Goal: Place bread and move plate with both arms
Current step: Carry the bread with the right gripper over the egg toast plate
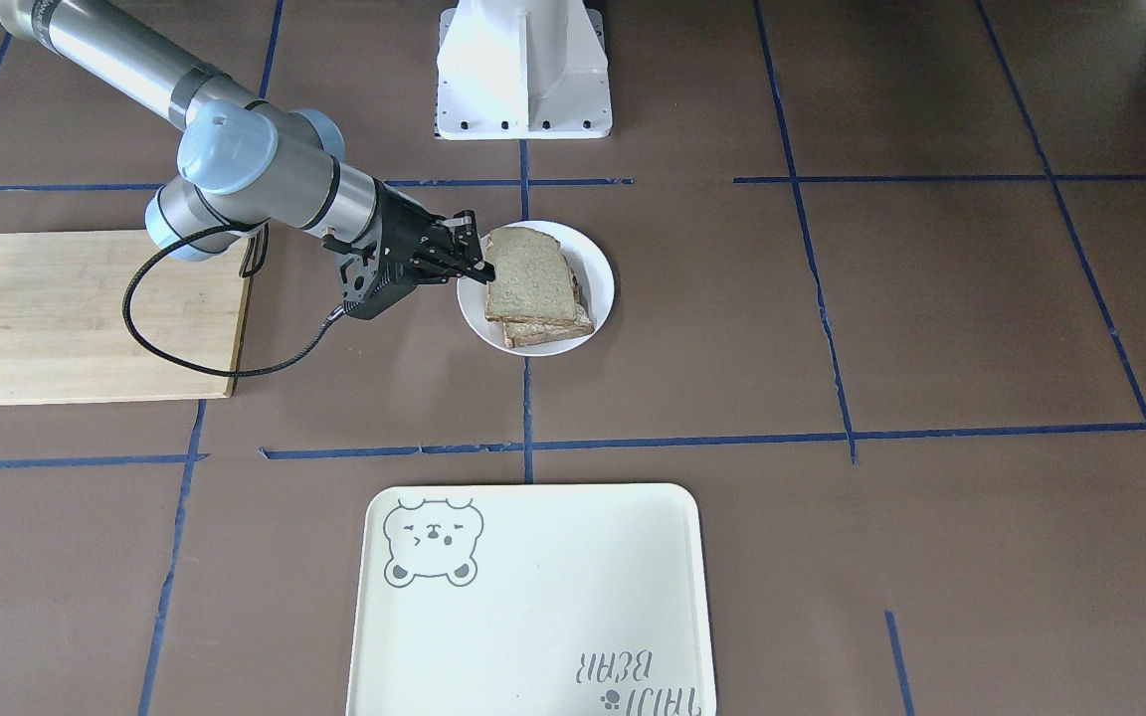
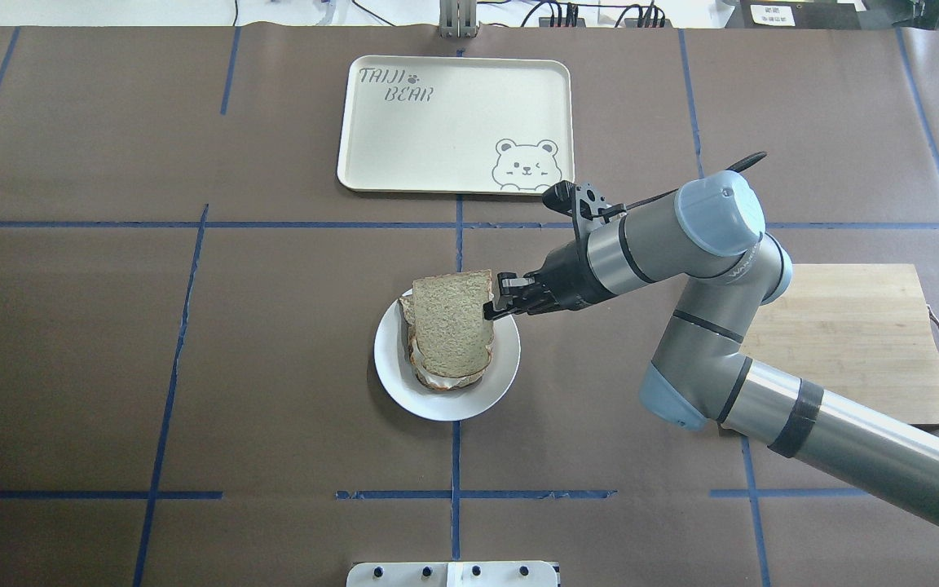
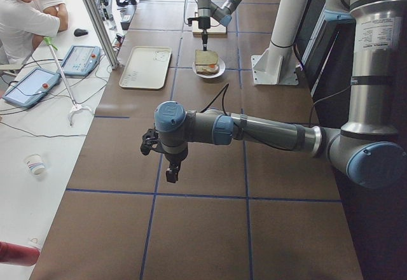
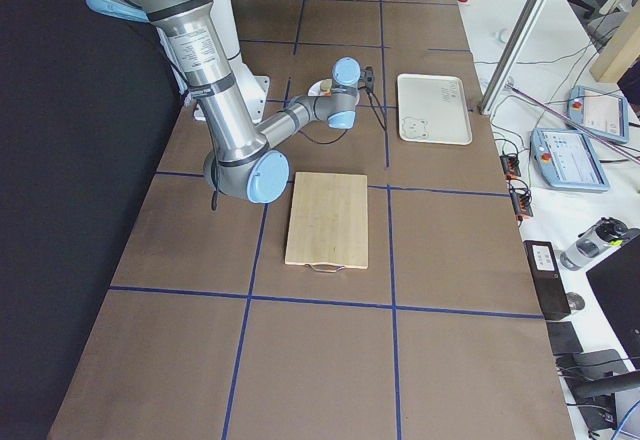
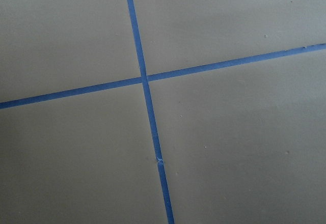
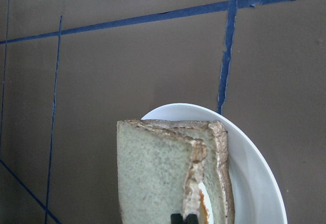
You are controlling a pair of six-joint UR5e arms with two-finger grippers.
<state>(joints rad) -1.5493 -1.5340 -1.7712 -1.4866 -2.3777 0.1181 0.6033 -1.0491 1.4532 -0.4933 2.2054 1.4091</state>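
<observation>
The plain bread slice (image 1: 530, 278) lies tilted on top of another slice (image 1: 548, 331) with egg white showing, on the small white plate (image 1: 601, 268) at the table's middle. My right gripper (image 1: 478, 268) is shut on the edge of the top slice nearest the arm. It shows the same in the overhead view: gripper (image 2: 492, 310), bread (image 2: 451, 322), plate (image 2: 437, 403). The right wrist view shows the bread (image 6: 153, 178), the plate (image 6: 254, 173) and the fingertips (image 6: 183, 219) close together. My left gripper (image 3: 172, 177) hangs over bare table far from the plate; I cannot tell its state.
A cream tray with a bear drawing (image 2: 437, 122) lies beyond the plate. A wooden cutting board (image 2: 853, 342) lies under my right arm's side. The white robot base (image 1: 523, 70) stands near the plate. A person (image 3: 25, 13) sits beside the table.
</observation>
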